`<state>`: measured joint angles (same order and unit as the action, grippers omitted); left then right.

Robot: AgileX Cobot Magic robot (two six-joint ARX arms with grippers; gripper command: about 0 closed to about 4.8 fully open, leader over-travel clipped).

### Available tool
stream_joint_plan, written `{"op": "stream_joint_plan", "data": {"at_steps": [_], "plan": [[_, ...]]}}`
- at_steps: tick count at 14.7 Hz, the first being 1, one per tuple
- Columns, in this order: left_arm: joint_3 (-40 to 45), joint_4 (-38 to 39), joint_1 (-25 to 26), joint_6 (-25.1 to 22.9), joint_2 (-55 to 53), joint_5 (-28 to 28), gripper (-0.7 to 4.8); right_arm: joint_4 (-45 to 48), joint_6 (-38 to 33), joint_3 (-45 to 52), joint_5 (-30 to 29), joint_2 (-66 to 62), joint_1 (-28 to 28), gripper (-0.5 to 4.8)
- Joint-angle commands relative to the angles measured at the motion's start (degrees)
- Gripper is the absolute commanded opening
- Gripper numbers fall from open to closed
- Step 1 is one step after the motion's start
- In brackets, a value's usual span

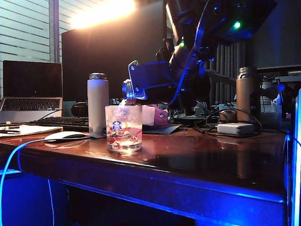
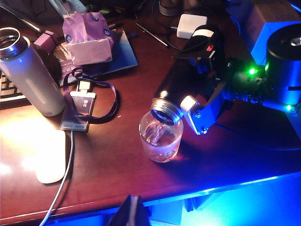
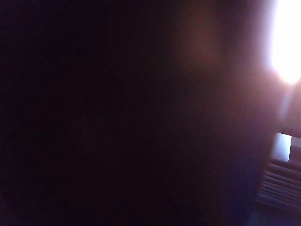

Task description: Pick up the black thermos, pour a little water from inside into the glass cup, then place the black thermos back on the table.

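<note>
Black thermos (image 2: 176,87), pinched in our right gripper's (image 2: 200,77) jaws, tilts mouth-down over the glass cup (image 2: 161,141), water streaming in. That cup stands on the glossy brown surface (image 2: 108,174). Our left gripper (image 2: 131,214) shows only a dark tip; its jaws' state we cannot tell.

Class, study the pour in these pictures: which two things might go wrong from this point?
1. The thermos, tipped in the right pincer, has its mouth just over the cup's rim; a little more tilt may send water onto the table.
2. The badge and mouse lie near the cup, so a spill might reach them.
</note>
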<state>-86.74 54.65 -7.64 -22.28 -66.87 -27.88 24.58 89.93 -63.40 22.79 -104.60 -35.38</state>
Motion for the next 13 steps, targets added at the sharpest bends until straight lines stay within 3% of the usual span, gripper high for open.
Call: {"op": "stream_joint_plan", "data": {"at_steps": [1, 9, 13], "plan": [[-0.2, -0.7, 0.0, -0.2, 0.1, -0.2, -0.03, 2.2, 0.2, -0.9, 0.3, 0.7, 0.0, 0.0], [-0.2, -0.7, 0.0, -0.2, 0.1, -0.2, -0.03, 2.2, -0.2, -1.1, -0.8, 0.7, 0.0, 0.0], [-0.2, -0.7, 0.0, -0.2, 0.1, -0.2, -0.03, 1.9, -13.1, -1.1, -2.6, 0.7, 0.0, 0.0]]}}
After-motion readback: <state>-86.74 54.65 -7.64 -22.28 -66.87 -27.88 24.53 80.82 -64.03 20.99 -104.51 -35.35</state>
